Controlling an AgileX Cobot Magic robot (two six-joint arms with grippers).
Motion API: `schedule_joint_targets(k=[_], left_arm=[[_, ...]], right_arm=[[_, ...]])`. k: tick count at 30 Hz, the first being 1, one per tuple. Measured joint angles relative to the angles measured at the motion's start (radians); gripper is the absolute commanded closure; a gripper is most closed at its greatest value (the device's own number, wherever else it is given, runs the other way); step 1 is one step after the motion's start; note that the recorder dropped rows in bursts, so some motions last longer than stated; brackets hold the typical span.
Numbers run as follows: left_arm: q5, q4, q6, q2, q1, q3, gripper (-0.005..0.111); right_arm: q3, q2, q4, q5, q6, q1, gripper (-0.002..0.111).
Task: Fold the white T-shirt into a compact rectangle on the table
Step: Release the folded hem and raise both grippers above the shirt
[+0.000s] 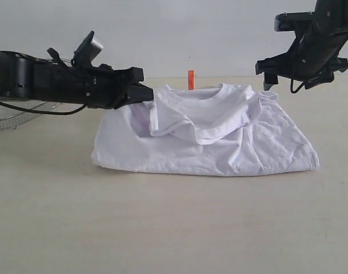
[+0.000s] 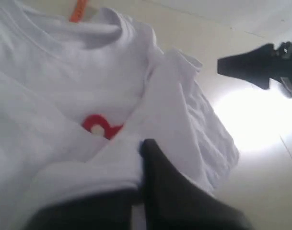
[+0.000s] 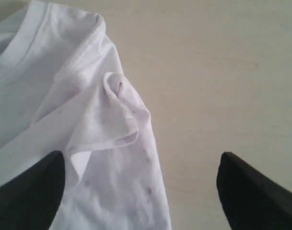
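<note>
Wire mesh of a round basket (image 1: 14,114) shows at the far left of the exterior view, behind the left arm and well apart from its gripper.

Left gripper (image 1: 144,95): fully closed, clamped on a fold of the white T-shirt (image 1: 219,142) at the shoulder on that side. The pinched cloth is held above the table (image 1: 174,228), and the fabric beside it lies folded over toward the collar. In the left wrist view, 1 dark finger (image 2: 169,196) presses on white fabric. The 2nd finger appears to sit under the fold, though blur prevents confirmation. Part of a red letter (image 2: 100,127) shows just ahead of the fingertips, between 2 layers of cloth.

White T-shirt: lies on the table between the 2 grippers, with the hem edge toward the exterior camera and the collar away from it. The body forms a wide, rumpled block. An orange strip, separate from the shirt, shows behind the collar, just beyond the left gripper's tips.

Right gripper (image 1: 270,80): jaws wide apart, holding nothing. It hangs above the shirt's right shoulder, clear of the cloth. In the right wrist view, the curled sleeve (image 3: 114,115) lies below, nearer 1 fingertip, and bare table lies under the other.
</note>
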Motion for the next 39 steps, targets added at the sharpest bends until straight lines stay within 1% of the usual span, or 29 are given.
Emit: schedule_joint_targets(k=[6, 9, 12, 14, 16, 17, 19, 21, 25, 26, 27, 28, 29, 31, 33, 35, 36, 39], left_arm=[[-0.133, 0.0, 0.022, 0.031, 0.0, -0.052, 0.102], [-0.198, 0.0, 0.059, 0.124, 0.0, -0.113, 0.102], [-0.206, 0.0, 0.067, 0.203, 0.0, -0.167, 0.102], [-0.208, 0.0, 0.077, 0.236, 0.0, -0.194, 0.093], [-0.217, 0.0, 0.124, 0.249, 0.0, -0.217, 0.07], [-0.226, 0.0, 0.138, 0.25, 0.0, -0.229, 0.055], [-0.256, 0.0, 0.156, 0.25, 0.0, -0.253, 0.033], [-0.273, 0.0, 0.157, 0.25, 0.0, -0.273, 0.029], [-0.298, 0.0, 0.153, 0.25, 0.0, -0.304, 0.029], [-0.303, 0.0, 0.153, 0.25, 0.0, -0.309, 0.029], [-0.306, 0.0, 0.153, 0.249, 0.0, -0.319, 0.03], [-0.311, 0.0, 0.153, 0.247, 0.0, -0.329, 0.036], [-0.311, 0.0, 0.153, 0.245, 0.0, -0.348, 0.043], [-0.311, -0.002, 0.153, 0.243, 0.0, -0.359, 0.058], [-0.311, 0.0, 0.153, 0.239, 0.0, -0.361, 0.078], [-0.308, 0.014, 0.146, 0.239, 0.0, -0.361, 0.096], [-0.302, 0.023, 0.132, 0.239, 0.0, -0.357, 0.102], [-0.277, 0.105, 0.046, 0.239, 0.0, -0.354, 0.102]], right_arm=[[0.0, 0.0, 0.0, 0.019, 0.0, 0.0, 0.031], [0.0, 0.0, 0.006, 0.026, 0.0, 0.0, 0.031], [0.0, 0.0, 0.013, 0.047, -0.011, 0.0, 0.031], [0.0, 0.0, 0.016, 0.06, -0.024, 0.0, 0.031], [0.0, 0.0, 0.022, 0.072, -0.066, 0.002, 0.031], [0.0, 0.0, 0.029, 0.075, -0.087, 0.006, 0.031], [0.0, 0.0, 0.05, 0.088, -0.146, 0.023, 0.031], [0.0, 0.0, 0.059, 0.093, -0.173, 0.042, 0.031], [0.0, -0.02, 0.068, 0.097, -0.188, 0.053, 0.033], [0.0, -0.029, 0.068, 0.097, -0.188, 0.053, 0.037], [0.0, -0.041, 0.068, 0.099, -0.188, 0.053, 0.043], [0.0, -0.058, 0.068, 0.101, -0.188, 0.053, 0.052], [0.0, -0.073, 0.068, 0.1, -0.19, 0.053, 0.057], [0.0, -0.091, 0.068, 0.1, -0.192, 0.053, 0.064], [0.0, -0.104, 0.068, 0.102, -0.193, 0.053, 0.065], [0.0, -0.111, 0.068, 0.102, -0.194, 0.053, 0.065], [0.0, -0.112, 0.068, 0.102, -0.194, 0.053, 0.065], [0.0, -0.12, 0.068, 0.104, -0.196, 0.053, 0.065]])
